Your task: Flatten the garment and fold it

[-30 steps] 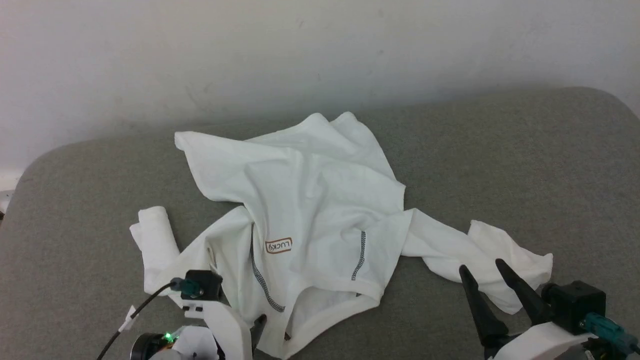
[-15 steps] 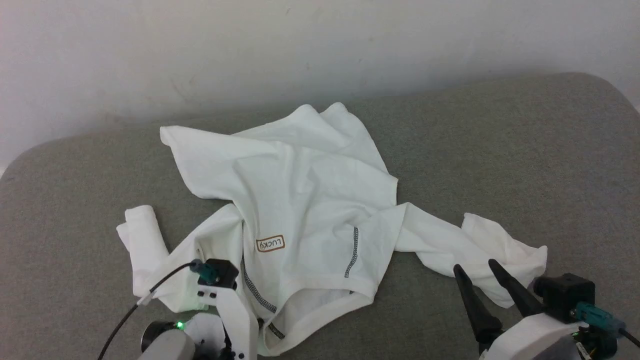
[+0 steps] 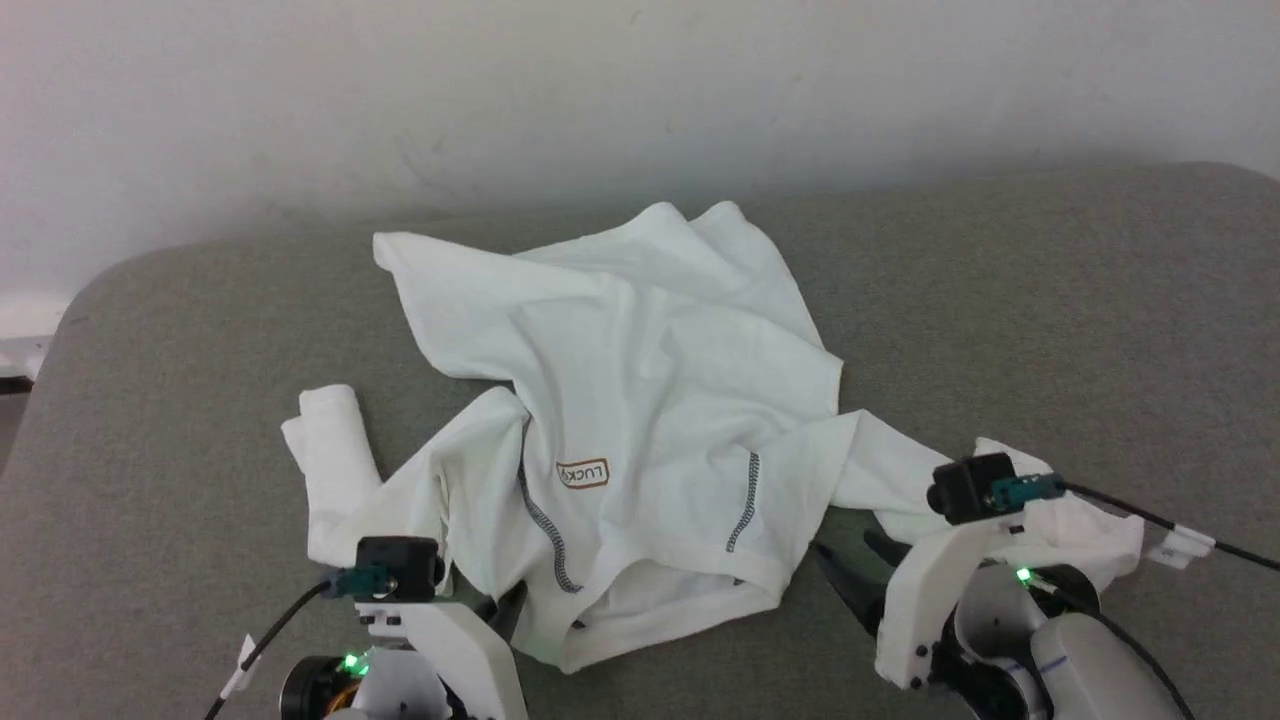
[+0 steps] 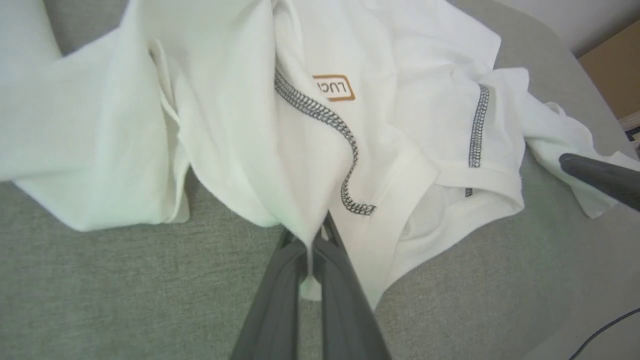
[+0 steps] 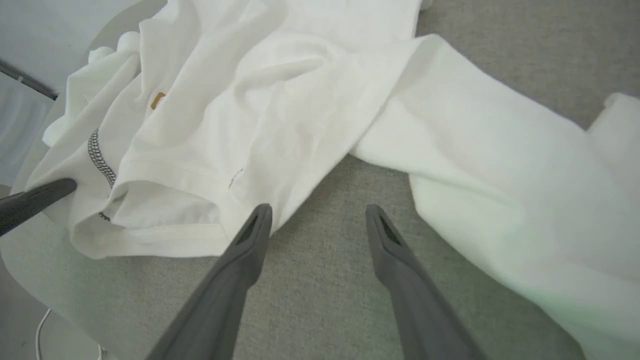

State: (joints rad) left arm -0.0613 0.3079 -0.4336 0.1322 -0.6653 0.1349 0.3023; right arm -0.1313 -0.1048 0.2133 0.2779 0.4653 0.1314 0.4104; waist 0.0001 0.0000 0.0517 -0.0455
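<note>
right gripper swung inward, nearer garment neckline

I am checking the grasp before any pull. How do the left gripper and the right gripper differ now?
The left gripper is shut on a fold of the garment; the right gripper is open and holds nothing. White cloth sits between the left gripper's fingers; bare grey cushion shows between the right gripper's. Both have long dark fingers and sit at the garment's near edge.

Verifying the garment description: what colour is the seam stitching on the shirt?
Speckled grey-black stitching on the white garment, sharpest in the left wrist view.
</note>
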